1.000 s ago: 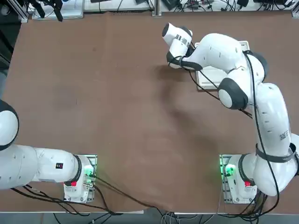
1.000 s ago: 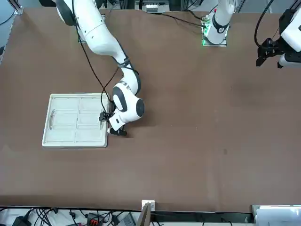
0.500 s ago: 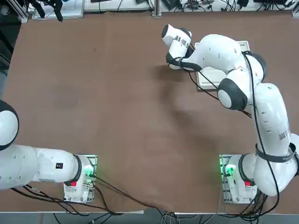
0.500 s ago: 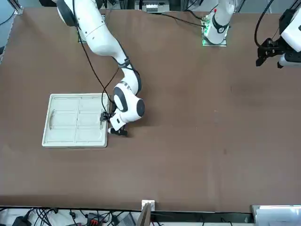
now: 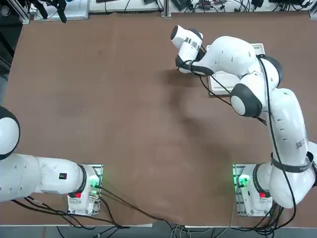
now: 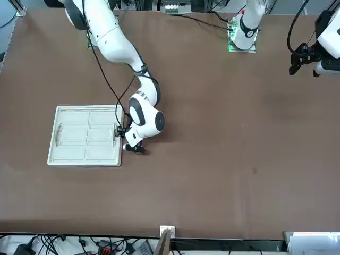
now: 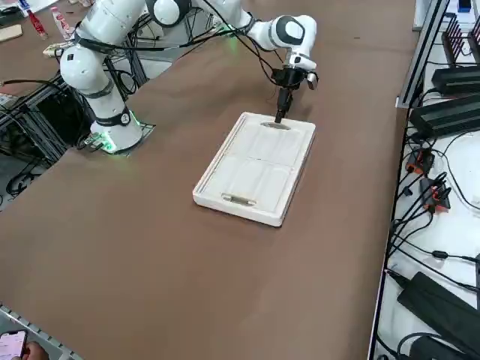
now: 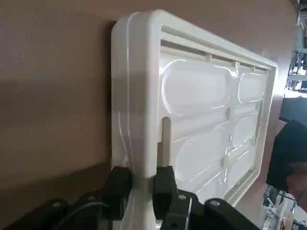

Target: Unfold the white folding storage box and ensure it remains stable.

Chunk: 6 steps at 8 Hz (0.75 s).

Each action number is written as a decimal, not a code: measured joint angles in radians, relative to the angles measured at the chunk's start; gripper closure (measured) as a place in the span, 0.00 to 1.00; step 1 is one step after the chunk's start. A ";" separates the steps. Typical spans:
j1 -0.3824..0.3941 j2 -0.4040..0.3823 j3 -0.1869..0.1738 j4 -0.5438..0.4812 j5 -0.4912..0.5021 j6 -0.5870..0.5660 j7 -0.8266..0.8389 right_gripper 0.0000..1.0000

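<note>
Flat off-white plastic storage box (image 7: pixel 256 169), thick rounded rim, right end effector (image 8: pixel 141 184) pinching its short-end rim

Even bright overhead light, soft arm shadows on the table (image 5: pixel 124 114), slight sheen on the white folding storage box (image 8: pixel 201 100) in wrist view, right gripper (image 8: pixel 142 189) fingers close-up blurry, other views sharp.

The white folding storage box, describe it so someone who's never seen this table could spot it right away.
Start from the big brown table and follow the working right arm to its tip. There the white folding storage box lies collapsed flat, an off-white rectangle with a thick rim and panels folded inside. It is the only object on the tabletop, and the right end effector is closed on its rim at one short end.
</note>
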 joint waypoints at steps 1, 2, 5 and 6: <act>0.001 0.000 0.000 0.008 -0.001 -0.011 0.000 0.71; 0.003 0.000 0.000 0.018 -0.003 -0.028 0.000 0.71; 0.025 0.000 -0.009 0.058 -0.038 -0.093 0.000 0.71; 0.047 0.000 -0.027 0.062 -0.049 -0.109 0.003 0.71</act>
